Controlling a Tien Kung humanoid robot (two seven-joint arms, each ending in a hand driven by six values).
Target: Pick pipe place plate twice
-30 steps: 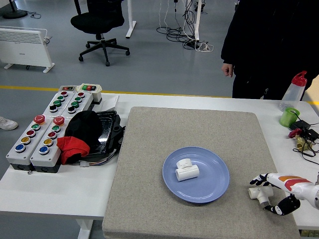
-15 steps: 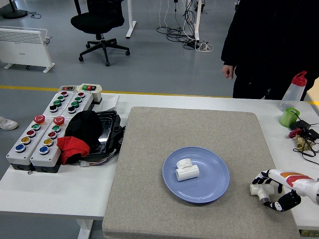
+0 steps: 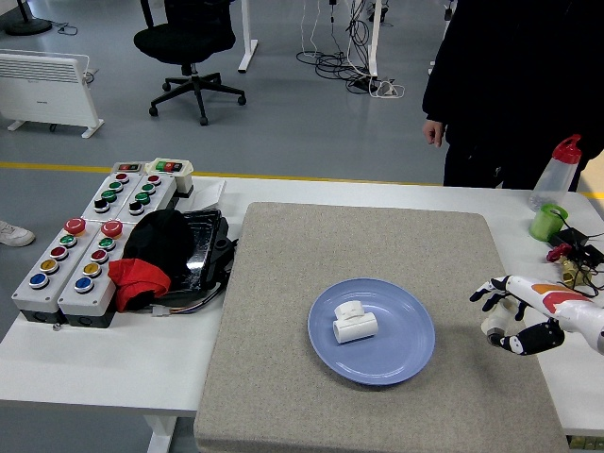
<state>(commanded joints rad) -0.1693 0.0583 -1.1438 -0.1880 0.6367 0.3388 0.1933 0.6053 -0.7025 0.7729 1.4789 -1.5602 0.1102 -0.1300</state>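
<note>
Pipe (white) lying on blue plate, right hand curled around second pipe, over mat.

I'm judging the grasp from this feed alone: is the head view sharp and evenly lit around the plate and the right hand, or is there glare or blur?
Head view: light is soft and even, with only faint shadows under the blue plate and its white pipe piece; no glare on either. The right hand is reasonably sharp, but its fingers hide a little of whatever it holds.

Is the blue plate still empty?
No, one white pipe fitting already lies on the blue plate.
</note>
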